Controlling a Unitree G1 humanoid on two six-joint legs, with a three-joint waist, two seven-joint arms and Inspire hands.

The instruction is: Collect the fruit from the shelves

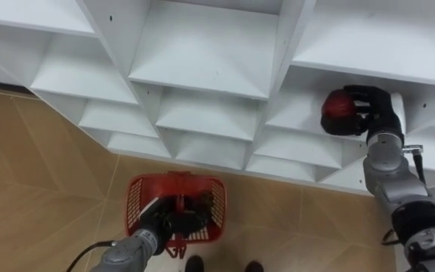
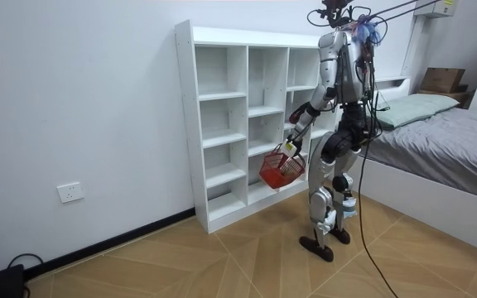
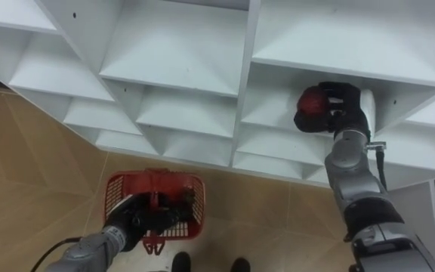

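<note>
The robot stands upright on a light wooden parquet floor [image 2: 180, 257], close in front of a white open-fronted closet [image 1: 202, 68]. The closet is divided into four columns of square compartments and is set against a plain white wall [image 2: 81, 99].

The right hand [image 1: 380, 113] reaches into a compartment in the closet's third column from the left. Its fingers and thumb are curled round a round, dark red fruit [image 1: 338, 112]. The fruit is at the front edge of that compartment's shelf board. Whether it rests on the board or is lifted clear of it cannot be told.

The left hand [image 1: 168, 223] hangs in front of the closet, at about its mid-height. It is closed round the handle of a red wire-mesh basket [image 1: 136, 198], which hangs above the floor, just in front of the second column from the left. What lies inside the basket cannot be made out.

In the room view the basket sits at about the height of the closet's second shelf from the bottom. A bed [image 2: 454, 157] with a grey cover and a pale pillow [image 2: 421, 106] stands just beyond the closet's far end, at the room view's right. A cardboard box [image 2: 441, 79] sits behind the pillow. On the wall at the room view's left is a white socket [image 2: 70, 192], above a dark skirting board [image 2: 122, 240].
</note>
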